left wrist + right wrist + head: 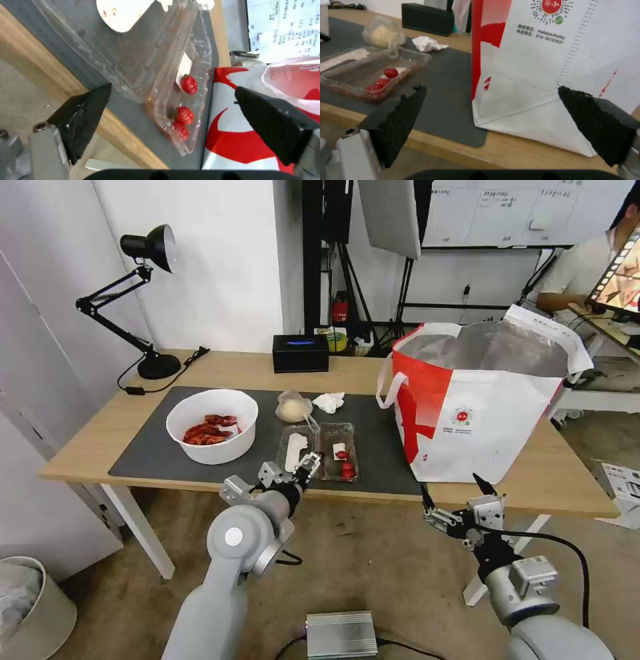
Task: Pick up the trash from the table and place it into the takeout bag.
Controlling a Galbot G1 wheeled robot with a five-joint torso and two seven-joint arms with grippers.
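Spread across the scene, a long light-wood table (247, 367) under a dark grey mat (153, 450). Standing at the right end, half on the mat, half on bare wood: the takeout bag (497, 427), boxy, white and red, mouth open onto silver foil, a white strap hanging at its left side. Printed below its round red logo (551, 6): "maiayouhuocy" and "010-58103931", over two lines of small characters too fine to read. On the left of the mat, a white round bowl (212, 425) of red shells. In the mat's middle near the front edge, the clear hinged tray (320, 450) lying open, red bits in its right half. Just beyond it, a small clear bag (292, 408) of beige stuff and a crumpled white tissue (329, 401). Farther back, a black box (301, 353).

Poised at the near edge right before the tray, the left gripper (303, 468), jaws spread wide, nothing between them. Hovering off the front edge near the bag's lower left corner, the right gripper (455, 493), likewise wide and empty.
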